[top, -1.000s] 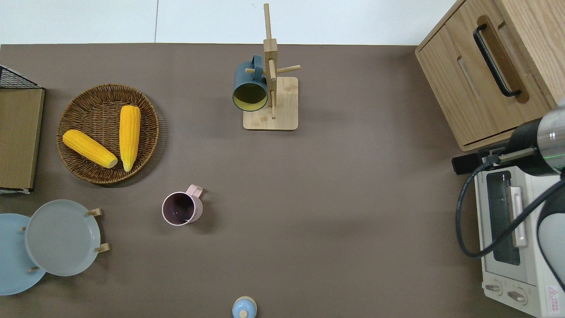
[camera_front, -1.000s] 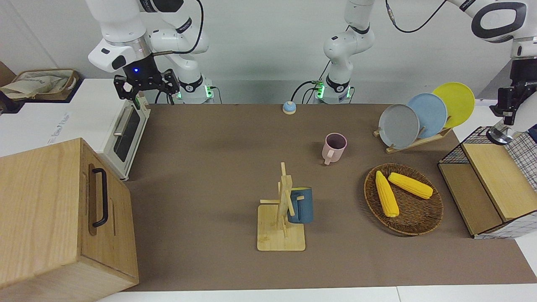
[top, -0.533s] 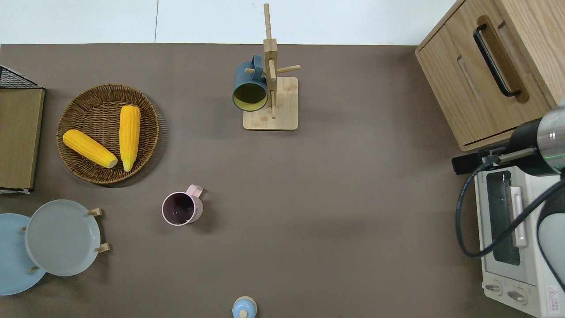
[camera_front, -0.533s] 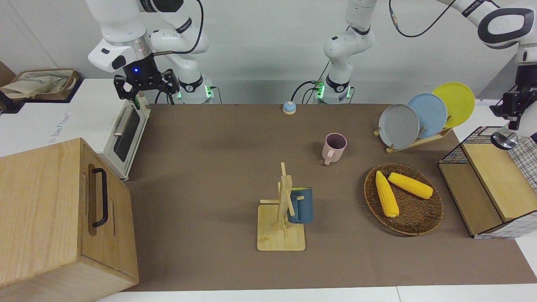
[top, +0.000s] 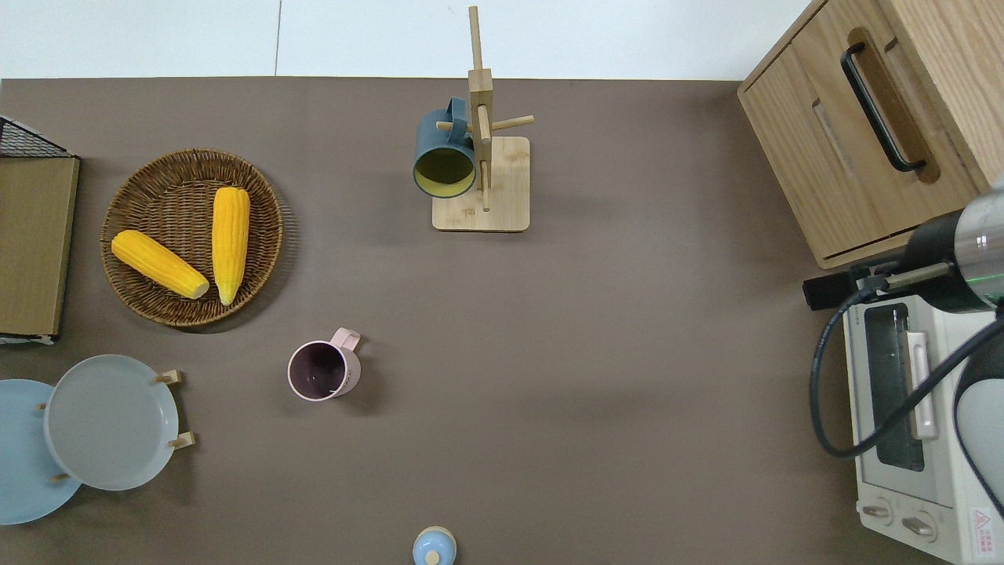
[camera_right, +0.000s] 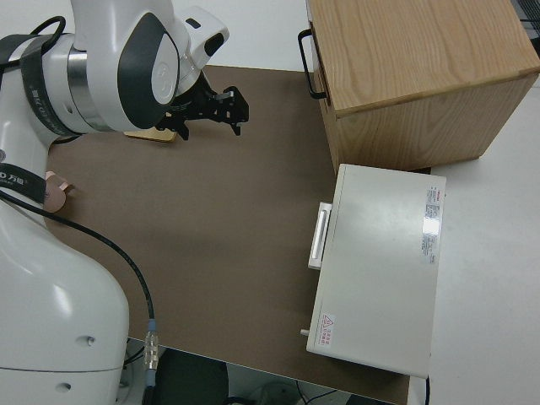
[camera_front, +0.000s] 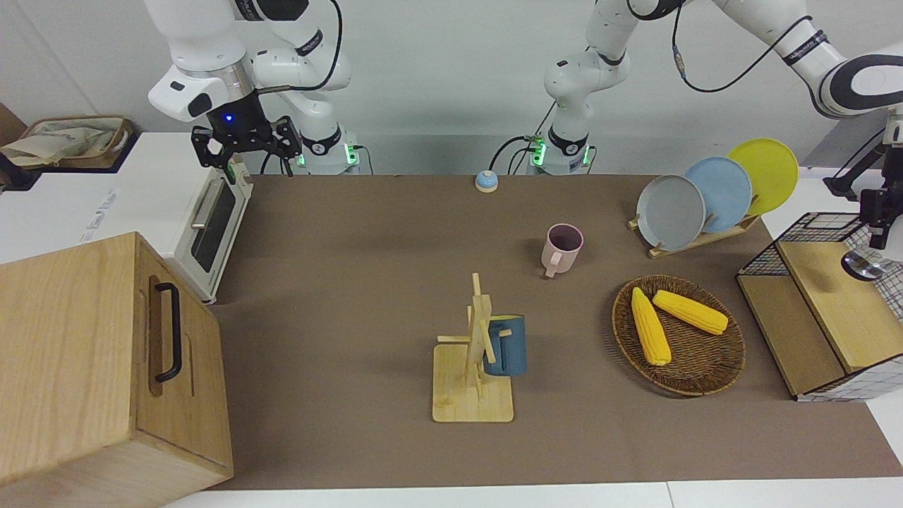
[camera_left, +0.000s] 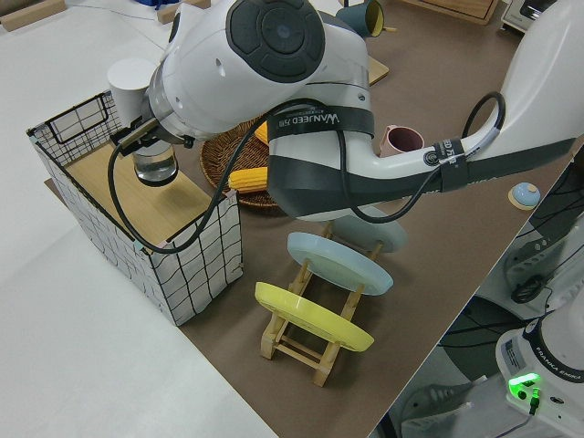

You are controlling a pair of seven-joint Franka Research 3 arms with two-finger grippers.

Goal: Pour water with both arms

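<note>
My left gripper (camera_front: 878,220) hangs over the wooden shelf of the wire basket (camera_front: 822,296) at the left arm's end of the table. It is shut on a white cylinder with a clear lower end, which hangs just above the shelf. In the left side view the gripper shows beside the arm's end, and the cylinder's clear end shows under it. A pink mug (camera_front: 562,247) stands upright mid-table. A dark blue mug (camera_front: 506,346) hangs on a wooden mug rack (camera_front: 473,395). The right arm is parked with its gripper (camera_front: 245,144) open.
A wicker basket (camera_front: 705,367) with two corn cobs lies beside the wire basket. A rack of three plates (camera_front: 712,194) stands nearer the robots. A white toaster oven (camera_front: 211,226) and a wooden cabinet (camera_front: 99,367) fill the right arm's end.
My left gripper has carried the cylinder down and outward over the wire basket's wooden shelf. The right arm has not moved.
</note>
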